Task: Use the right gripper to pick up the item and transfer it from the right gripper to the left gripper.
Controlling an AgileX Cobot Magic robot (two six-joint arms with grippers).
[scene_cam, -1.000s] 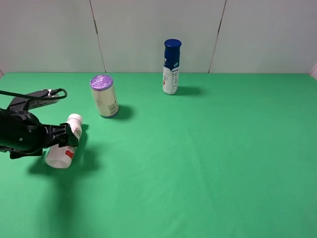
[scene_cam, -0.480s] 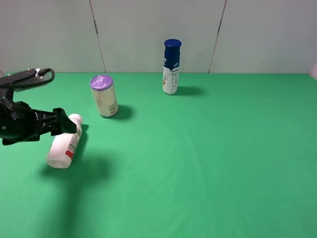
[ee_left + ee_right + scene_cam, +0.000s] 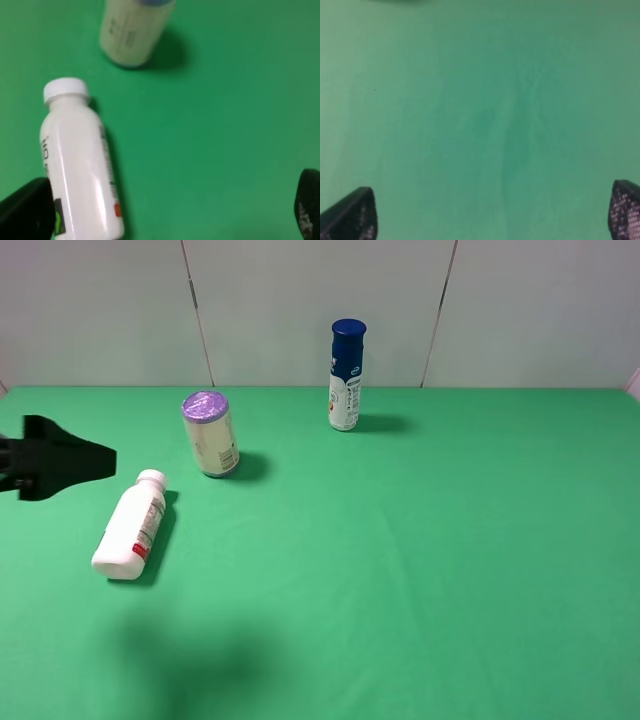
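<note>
The white bottle (image 3: 131, 529) lies on its side on the green bench (image 3: 420, 540), near the left edge in the high view, its white screw cap pointing toward the back wall and the red band near its base toward the front. Nothing grips it. The left gripper (image 3: 85, 462) hangs well above the bottle, apart from it, with its jaws spread wide and empty; in the left wrist view the bottle (image 3: 77, 160) lies close to one black jaw tip. The right gripper (image 3: 495, 215) is likewise released, its two jaw tips at the far corners of its wrist view over bare green cloth. Behind the bottle stands a purple-lidded can (image 3: 209, 434), and farther back a blue-capped slim bottle (image 3: 346, 375), both upright.
</note>
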